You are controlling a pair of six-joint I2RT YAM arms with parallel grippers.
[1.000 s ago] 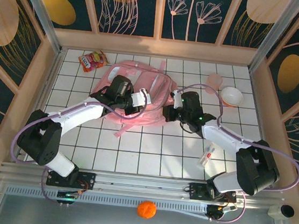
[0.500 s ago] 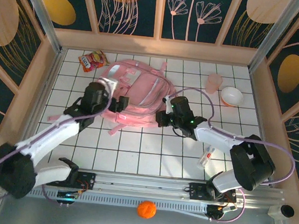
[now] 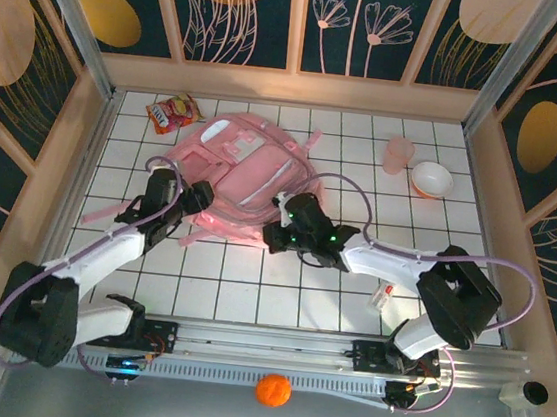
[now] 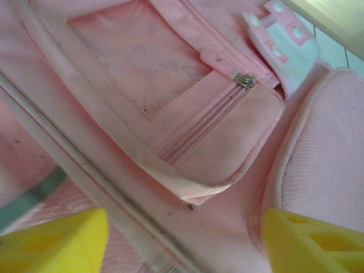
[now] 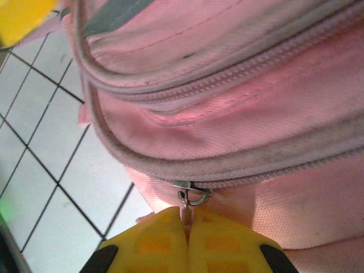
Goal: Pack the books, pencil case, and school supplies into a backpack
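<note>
The pink backpack (image 3: pixel 253 165) lies flat on the tiled table (image 3: pixel 250 286). My right gripper (image 3: pixel 271 236) is at its near edge. In the right wrist view this gripper (image 5: pixel 186 227) is shut on the metal zipper pull (image 5: pixel 191 196) of the backpack (image 5: pixel 239 114). My left gripper (image 3: pixel 197 199) is at the bag's left side. Its yellow fingers (image 4: pixel 51 244) stand wide open over the backpack's front pocket (image 4: pixel 187 125), with nothing gripped. A small white oblong item with red marks (image 3: pixel 381 299), one of the school supplies, lies near the right arm. The books and the pencil case are out of view.
A red-orange snack bag (image 3: pixel 172 113) lies at the back left. A pink cup (image 3: pixel 397 154) and a white bowl (image 3: pixel 431 179) stand at the back right. Loose pink straps (image 3: pixel 102 214) trail left of the bag. An orange ball (image 3: pixel 273 390) sits below the rail.
My left gripper opened, let go of the backpack and drew back towards the near left. My right gripper slid left along the bag's near edge with the zipper pull, and the bag shifted.
</note>
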